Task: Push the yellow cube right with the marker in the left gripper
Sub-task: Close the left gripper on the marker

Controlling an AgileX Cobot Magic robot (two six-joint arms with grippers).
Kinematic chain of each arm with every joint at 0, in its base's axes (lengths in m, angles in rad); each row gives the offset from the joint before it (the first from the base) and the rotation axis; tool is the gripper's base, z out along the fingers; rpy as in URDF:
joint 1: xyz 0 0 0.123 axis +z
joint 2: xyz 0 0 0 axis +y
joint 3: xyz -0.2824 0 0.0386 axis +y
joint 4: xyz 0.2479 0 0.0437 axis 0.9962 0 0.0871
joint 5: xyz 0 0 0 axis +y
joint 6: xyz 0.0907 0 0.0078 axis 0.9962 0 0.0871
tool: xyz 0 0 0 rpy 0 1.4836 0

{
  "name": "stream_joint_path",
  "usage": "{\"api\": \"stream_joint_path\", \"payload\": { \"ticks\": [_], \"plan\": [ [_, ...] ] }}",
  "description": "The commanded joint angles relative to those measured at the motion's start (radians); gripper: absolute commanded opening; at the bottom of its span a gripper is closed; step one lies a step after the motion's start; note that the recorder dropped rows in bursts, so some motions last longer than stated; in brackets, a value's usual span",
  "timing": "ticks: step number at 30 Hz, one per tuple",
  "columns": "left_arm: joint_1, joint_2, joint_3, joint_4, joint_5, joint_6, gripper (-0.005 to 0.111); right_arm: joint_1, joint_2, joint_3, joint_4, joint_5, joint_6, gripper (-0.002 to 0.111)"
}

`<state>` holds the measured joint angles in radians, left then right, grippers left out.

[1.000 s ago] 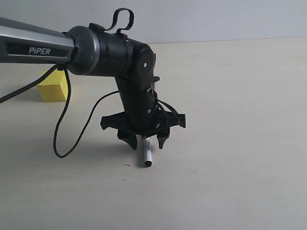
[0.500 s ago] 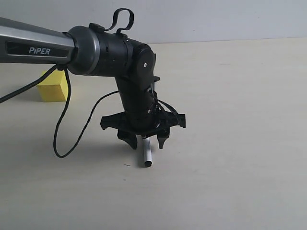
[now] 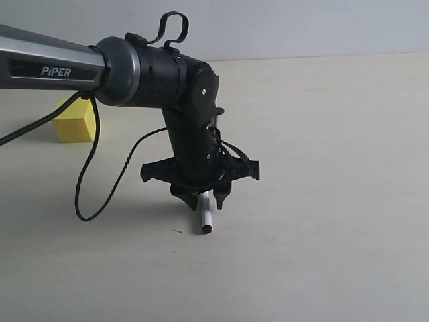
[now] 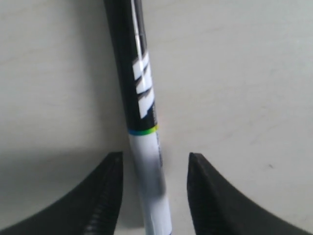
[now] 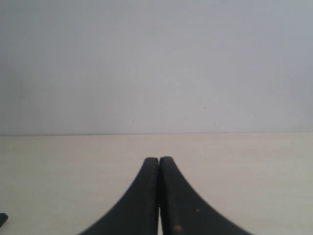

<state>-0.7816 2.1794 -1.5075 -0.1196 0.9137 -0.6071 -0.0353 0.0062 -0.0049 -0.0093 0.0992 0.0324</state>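
Cube first: at the far left of the exterior view the yellow cube [image 3: 72, 124] sits on the pale table [image 3: 335, 201], partly behind the grey arm [image 3: 47, 67] and its loose black cable [image 3: 87, 188], well apart from everything else. Moving right, we find the left gripper [image 3: 204, 200] pointing down at the table, low over the marker [image 3: 206, 218], which lies flat with one end sticking out toward the camera. In the left wrist view its fingers [image 4: 105, 196] stand spread on either side of the white barrel, with a sliver of table showing on each side, so we judge that nothing is pinched yet.

We expect the marker to be light and stiff, but round and smooth, so it may roll or swivel in a loose hold. We would take it squarely across the white barrel, just beside the black label band [image 4: 139, 88], leaving one end free for pushing. The cube looks light and matte; it should slide if met low and centred on its left face.

The right gripper [image 5: 159, 164] shows only in its own wrist view, fingers pressed together on nothing.
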Motion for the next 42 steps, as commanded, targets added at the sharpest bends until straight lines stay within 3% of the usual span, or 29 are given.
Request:
{"api": "stream_joint_path", "payload": {
  "ticks": [1, 5, 42],
  "plan": [
    [-0.006, -0.003, -0.004, 0.004, 0.015, 0.002, 0.043, -0.006, -0.006, 0.005, 0.002, -0.011, -0.004, 0.000],
    [-0.006, -0.003, -0.004, 0.004, 0.015, 0.002, 0.048, -0.006, -0.006, 0.005, 0.002, -0.011, -0.004, 0.000],
    [-0.030, -0.003, -0.004, 0.020, 0.014, 0.002, 0.048, -0.006, -0.006, 0.005, 0.002, -0.011, -0.004, 0.000]
  ]
}}
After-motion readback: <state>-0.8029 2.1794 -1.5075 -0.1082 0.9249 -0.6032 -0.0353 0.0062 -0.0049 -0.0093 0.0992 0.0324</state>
